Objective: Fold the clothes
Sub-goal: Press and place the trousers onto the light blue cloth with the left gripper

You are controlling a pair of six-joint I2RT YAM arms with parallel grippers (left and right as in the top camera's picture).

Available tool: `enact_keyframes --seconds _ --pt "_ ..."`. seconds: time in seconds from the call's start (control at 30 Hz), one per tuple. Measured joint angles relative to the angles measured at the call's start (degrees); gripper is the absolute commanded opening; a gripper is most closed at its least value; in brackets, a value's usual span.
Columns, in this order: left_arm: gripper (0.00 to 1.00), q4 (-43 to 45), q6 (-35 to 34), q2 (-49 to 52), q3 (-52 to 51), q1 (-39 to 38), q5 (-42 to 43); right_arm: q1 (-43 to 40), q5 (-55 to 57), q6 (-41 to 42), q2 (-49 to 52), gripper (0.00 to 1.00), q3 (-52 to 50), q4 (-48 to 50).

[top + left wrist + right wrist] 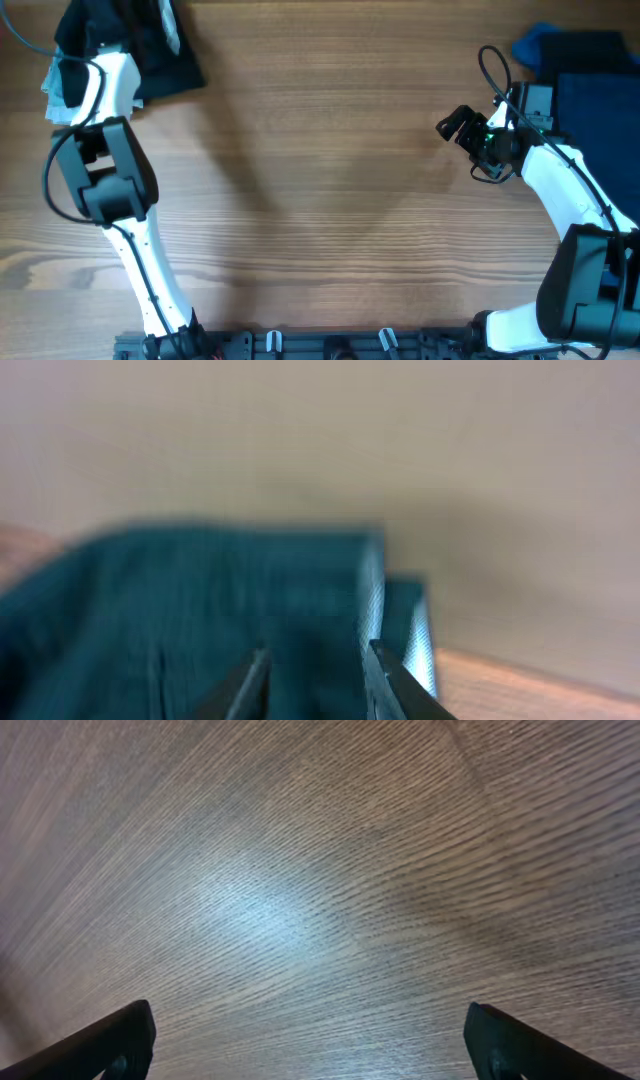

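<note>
Two far corners — dark clothes (165, 65), blue clothes (595, 95).

Both arms, same build: left arm (150, 265) and right arm (562, 180) have glossy white links and black joint housings. A thin black cable (481, 62) loops off the right wrist. Left end effector (315, 665) and right end effector (305, 1035) have matte black tapered fingers.

There are two arms: the left arm (110, 180) and the right arm (555, 172). There are two heaps of clothes: a dark heap (165, 60) and a blue heap (595, 90). There is one table (320, 200).
</note>
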Motion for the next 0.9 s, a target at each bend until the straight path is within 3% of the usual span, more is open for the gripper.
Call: enact_keyframes --seconds 0.13,0.37,0.53,0.6,0.8,0.83,0.9 --pt "0.45 -2.1 -0.5 6.5 0.0 1.0 0.2 0.0 0.0 0.0 0.0 1.0 0.0 0.0" --pt "0.5 -8.0 -0.5 2.8 0.0 1.1 0.2 0.0 0.0 0.0 0.0 1.0 0.0 0.0" --pt "0.59 2.3 -0.7 -5.0 -0.2 1.0 0.2 0.0 0.0 0.0 0.0 1.0 0.0 0.0" --pt "0.55 6.1 -0.7 -5.3 -0.1 1.0 0.2 0.0 0.0 0.0 0.0 1.0 0.0 0.0" --pt "0.47 12.5 1.0 3.9 0.4 1.7 0.1 0.0 0.0 0.0 0.0 1.0 0.0 0.0" --pt "0.48 12.3 1.9 6.7 1.2 2.1 -0.4 0.0 0.0 0.0 0.0 1.0 0.0 0.0" --pt "0.59 11.7 2.6 10.7 1.8 3.2 -1.3 0.0 0.0 0.0 0.0 1.0 0.0 0.0"
